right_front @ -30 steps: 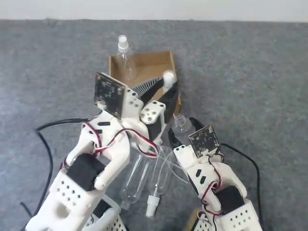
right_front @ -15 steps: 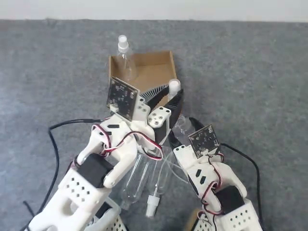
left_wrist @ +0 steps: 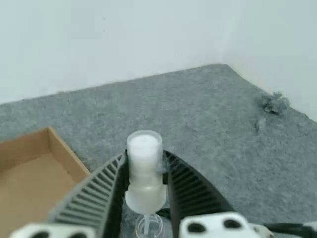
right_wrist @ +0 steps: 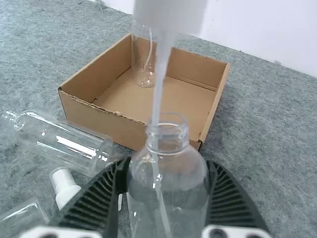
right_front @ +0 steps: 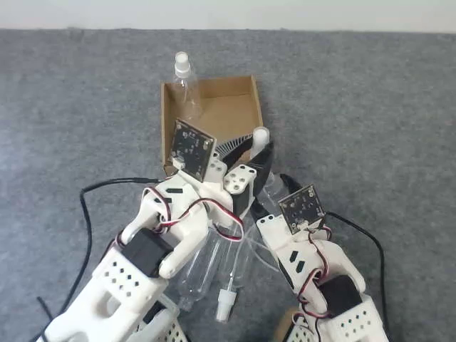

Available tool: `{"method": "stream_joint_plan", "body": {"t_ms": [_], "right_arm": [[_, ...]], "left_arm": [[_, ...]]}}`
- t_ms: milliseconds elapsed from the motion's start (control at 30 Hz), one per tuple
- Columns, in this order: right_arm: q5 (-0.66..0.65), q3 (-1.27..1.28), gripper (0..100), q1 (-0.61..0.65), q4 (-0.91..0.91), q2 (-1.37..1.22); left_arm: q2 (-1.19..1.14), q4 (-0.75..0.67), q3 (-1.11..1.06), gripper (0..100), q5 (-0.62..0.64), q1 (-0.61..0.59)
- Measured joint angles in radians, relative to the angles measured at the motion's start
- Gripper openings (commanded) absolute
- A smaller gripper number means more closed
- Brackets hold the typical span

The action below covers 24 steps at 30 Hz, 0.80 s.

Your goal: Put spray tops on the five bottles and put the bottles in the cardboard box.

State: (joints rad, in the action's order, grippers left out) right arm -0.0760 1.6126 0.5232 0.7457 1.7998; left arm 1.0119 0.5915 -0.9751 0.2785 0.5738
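Here, left pincer (left_wrist: 145, 171) tight on spray top (left_wrist: 144, 144), right pincer (right_wrist: 168, 164) tight on bottle (right_wrist: 171, 148), base hidden.

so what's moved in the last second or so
The left gripper, shut on a spray top, came down over the open bottle; the top's tube runs into that bottle's neck. The right gripper kept its hold on the upright bottle without shifting. The capped bottle in the box, the bottles lying on the carpet and the loose spray top stayed put.
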Motion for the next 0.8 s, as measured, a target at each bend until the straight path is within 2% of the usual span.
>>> {"method": "stream_joint_plan", "body": {"t_ms": [167,467,800], "right_arm": [[0.0,0.0,11.5,0.0,0.0,0.0],[0.0,0.0,11.5,0.0,0.0,0.0],[0.0,0.0,11.5,-0.002,0.0,0.0]], "left_arm": [[0.0,-0.009,-0.032,1,0.002,0.0],[-0.002,-0.193,-0.166,1,0.003,0.0],[-0.002,-0.209,-0.203,1,-0.002,0.02]]}}
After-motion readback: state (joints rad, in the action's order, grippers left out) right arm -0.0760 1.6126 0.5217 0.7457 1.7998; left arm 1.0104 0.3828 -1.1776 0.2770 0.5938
